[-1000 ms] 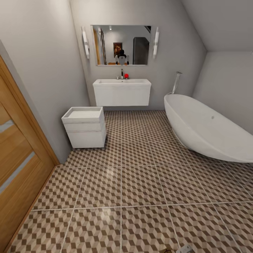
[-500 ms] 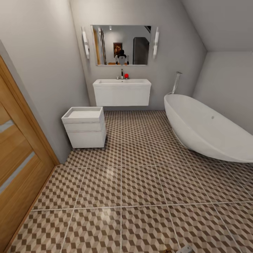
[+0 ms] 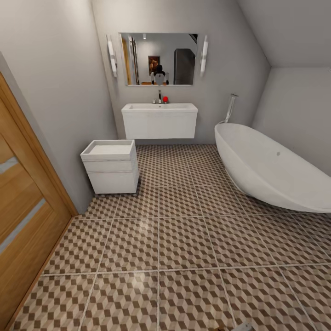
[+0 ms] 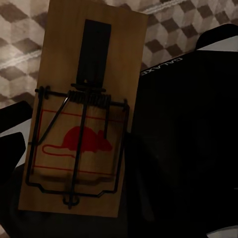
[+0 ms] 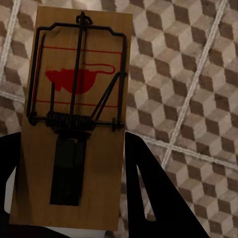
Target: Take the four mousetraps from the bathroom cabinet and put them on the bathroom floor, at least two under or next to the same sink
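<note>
- Here we carry two mousetraps at once, one in each gripper, facing the white sink (image 3: 159, 109) on its vanity across the bathroom floor (image 3: 184, 243).
- In the left wrist view, a mousetrap (image 4: 82, 106) lies flat between the left gripper's (image 4: 74, 148) dark fingers (image 4: 12, 144); one finger sits against one long edge of the board, and the dark mass on the other side blends with the robot's black body, so we judge the grip closed on the trap but read that side less surely.
- In the right wrist view, the second mousetrap (image 5: 74, 114) sits between the right gripper's (image 5: 74, 173) two fingers (image 5: 146, 183), both long edges touching them, the black plate end nearest the finger roots and the red mouse print beyond the tips. The hold looks firm.
- Beyond both sets of fingertips we see patterned tiles, so the traps hang above the floor, not on it.
- We judge the step in hand to be the carry toward the sink. No trap shows on the floor in the head view.
- The next move calls for rolling forward between the square white drawer unit and the bathtub (image 3: 271, 170), then lowering the arms so each board goes down flat under or right beside the vanity before the fingers open.
- The cabinet is not where we are looking; the other traps would need a return trip.
</note>
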Controlling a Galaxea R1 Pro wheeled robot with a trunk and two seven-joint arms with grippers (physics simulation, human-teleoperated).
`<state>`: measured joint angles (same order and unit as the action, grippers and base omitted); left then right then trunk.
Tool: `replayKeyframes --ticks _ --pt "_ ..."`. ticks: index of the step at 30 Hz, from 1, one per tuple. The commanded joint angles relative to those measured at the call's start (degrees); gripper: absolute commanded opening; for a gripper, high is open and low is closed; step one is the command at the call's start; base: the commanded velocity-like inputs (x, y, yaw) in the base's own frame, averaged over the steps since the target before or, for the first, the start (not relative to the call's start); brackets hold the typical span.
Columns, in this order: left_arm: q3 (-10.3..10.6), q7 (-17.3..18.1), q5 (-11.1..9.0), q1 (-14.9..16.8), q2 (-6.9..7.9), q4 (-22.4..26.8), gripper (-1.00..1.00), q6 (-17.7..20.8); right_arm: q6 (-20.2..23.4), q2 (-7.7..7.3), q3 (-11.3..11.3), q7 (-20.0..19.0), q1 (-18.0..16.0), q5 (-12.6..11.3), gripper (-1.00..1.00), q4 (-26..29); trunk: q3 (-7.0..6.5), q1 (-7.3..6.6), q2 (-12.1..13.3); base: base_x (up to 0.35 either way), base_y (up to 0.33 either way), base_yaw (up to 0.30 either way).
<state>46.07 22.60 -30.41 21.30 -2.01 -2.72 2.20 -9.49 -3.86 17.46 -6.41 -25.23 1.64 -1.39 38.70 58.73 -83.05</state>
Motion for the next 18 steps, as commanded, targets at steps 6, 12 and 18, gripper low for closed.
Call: replayKeyframes --ticks 6,12,18 --pt "0.2 0.3 -0.6 0.1 0.06 -0.2 -1.0 0.2 -0.4 -0.07 0.0 -0.3 -0.1 -0.1 -1.0 -0.2 0.04 0.0 0.0 0.0 0.0 0.0" --pt "0.2 0.3 -0.6 0.1 -0.01 -0.2 -1.0 0.3 -0.4 -0.01 0.0 -0.3 0.6 -0.1 -1.0 -0.2 0.04 0.0 0.0 0.0 0.0 0.0" --pt "0.2 0.3 -0.6 0.1 -0.01 -0.1 -1.0 0.3 -0.5 -0.01 0.0 -0.3 0.9 -0.1 -1.0 -0.3 0.04 0.0 0.0 0.0 0.0 0.0"
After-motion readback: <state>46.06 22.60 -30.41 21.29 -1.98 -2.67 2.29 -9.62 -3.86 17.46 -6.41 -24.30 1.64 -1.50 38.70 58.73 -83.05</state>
